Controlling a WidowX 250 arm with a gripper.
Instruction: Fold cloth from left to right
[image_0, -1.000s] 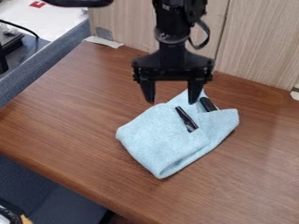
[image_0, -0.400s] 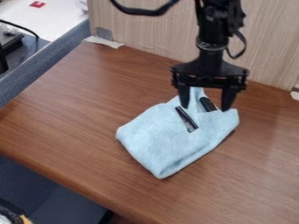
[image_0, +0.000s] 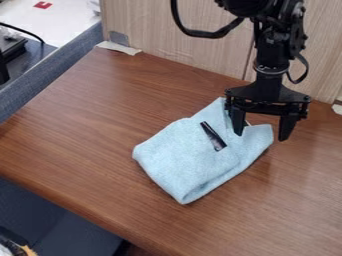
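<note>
- Fingers (image_0: 286, 129) spread wide, all 2 of them, and nothing between them on this black 2-finger gripper (image_0: 261, 136)!
- Over the cloth's upper right corner it hangs, 1 finger in front of the fabric, the other just past the right edge; contact, can't tell.
- Light blue, soft fabric cloth (image_0: 177, 155) lies mid-table, layered, with a rounded fold at its lower corner.
- And on top, 1 slim, shiny black object (image_0: 214, 136), slanting across!
- Underneath, a brown wood-grain table (image_0: 87, 150).
</note>
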